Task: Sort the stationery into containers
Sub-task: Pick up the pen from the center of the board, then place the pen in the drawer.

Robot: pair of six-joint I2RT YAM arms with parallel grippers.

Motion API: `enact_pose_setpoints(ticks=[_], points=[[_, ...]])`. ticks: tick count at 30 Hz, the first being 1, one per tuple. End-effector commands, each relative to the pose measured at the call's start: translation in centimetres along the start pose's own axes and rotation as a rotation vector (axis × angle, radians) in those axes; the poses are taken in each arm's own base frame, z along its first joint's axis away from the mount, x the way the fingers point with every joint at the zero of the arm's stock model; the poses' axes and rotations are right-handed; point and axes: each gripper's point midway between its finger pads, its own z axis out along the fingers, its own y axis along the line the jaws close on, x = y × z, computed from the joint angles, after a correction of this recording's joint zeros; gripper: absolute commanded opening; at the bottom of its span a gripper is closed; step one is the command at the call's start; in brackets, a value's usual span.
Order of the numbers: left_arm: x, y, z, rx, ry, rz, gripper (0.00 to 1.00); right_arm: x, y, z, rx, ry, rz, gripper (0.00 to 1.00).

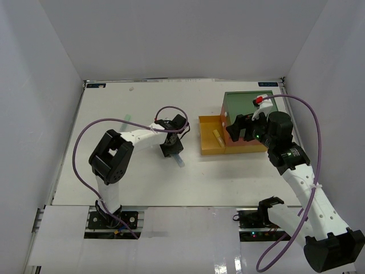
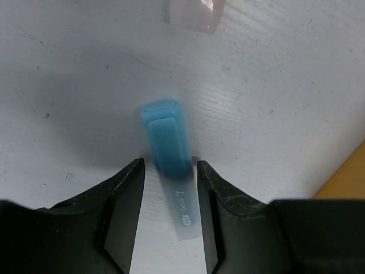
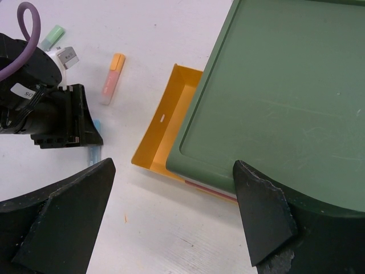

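While the blue-capped highlighter (image 2: 168,137) lies flat on the white table (image 2: 285,85), left of the pulled-out yellow drawer (image 1: 208,128), the left gripper (image 2: 170,171) straddles its clear barrel. Fingers apart, a sliver of table each side, not clamped. Cap end pokes out past the fingertips.

Likely risk: the round, slick barrel rolls or squirts forward as the fingers pinch, or droops cap-first on the lift.

Right gripper (image 3: 174,165) hangs over the box's green top (image 3: 274,85), fingers wide, empty, and could crowd the drop. Orange highlighter (image 3: 111,77) lies unsorted farther out.
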Motion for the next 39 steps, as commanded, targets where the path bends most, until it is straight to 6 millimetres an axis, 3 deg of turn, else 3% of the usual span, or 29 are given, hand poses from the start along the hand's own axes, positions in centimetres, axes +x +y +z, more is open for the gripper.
enact_pose_setpoints(ticks=[1,7,10,11,16,19,23,25,26,27,31,36,39], points=[[-0.3,0.0,-0.6,-0.001,-0.005,-0.017,0.51,-0.9,0.2,-0.2,-0.007,-0.044,-0.011,0.9],[-0.5,-0.8,-1.3,0.047,0.003,0.016,0.3,-0.8,0.2,-0.2,-0.007,-0.043,-0.01,0.9],[-1.6,-3.5,-3.1,0.149,-0.006,0.034,0.27,-0.9,0.2,-0.3,-0.005,-0.046,-0.011,0.9],[-2.3,-5.3,-4.5,0.232,-0.017,0.05,0.27,-0.8,0.2,-0.3,-0.004,-0.046,-0.011,0.9],[-4.4,-12.3,-10.0,0.564,-0.049,0.105,0.27,-0.8,0.2,-0.4,-0.004,-0.047,-0.011,0.9],[-4.6,-15.5,-12.3,0.702,-0.02,0.133,0.28,-0.8,0.2,-0.3,-0.004,-0.046,-0.011,0.9],[-5.1,-18.5,-12.6,0.767,-0.009,0.156,0.32,-0.9,0.3,-0.4,-0.006,-0.049,-0.011,0.9],[-4.8,-19.4,-11.5,0.763,0.004,0.169,0.39,-0.9,0.1,-0.5,0.0,-0.051,-0.01,0.9],[-5.0,-20.1,-12.0,0.782,-0.003,0.174,0.44,-0.9,0.1,-0.5,0.002,-0.05,-0.01,0.9],[-5.0,-20.3,-11.8,0.782,0.002,0.178,0.59,-0.8,0.1,-0.5,0.002,-0.05,-0.012,0.9],[-5.2,-20.5,-11.1,0.77,-0.006,0.186,0.82,-0.8,0.0,-0.6,0.009,-0.054,-0.013,0.9],[-6.5,-19.1,-11.3,0.713,-0.077,0.188,0.91,-0.7,-0.1,-0.5,0.01,-0.049,-0.014,0.9],[-8.4,-16.6,-11.1,0.632,-0.136,0.166,0.9,-0.7,0.0,-0.4,0.005,-0.047,-0.014,0.9]])
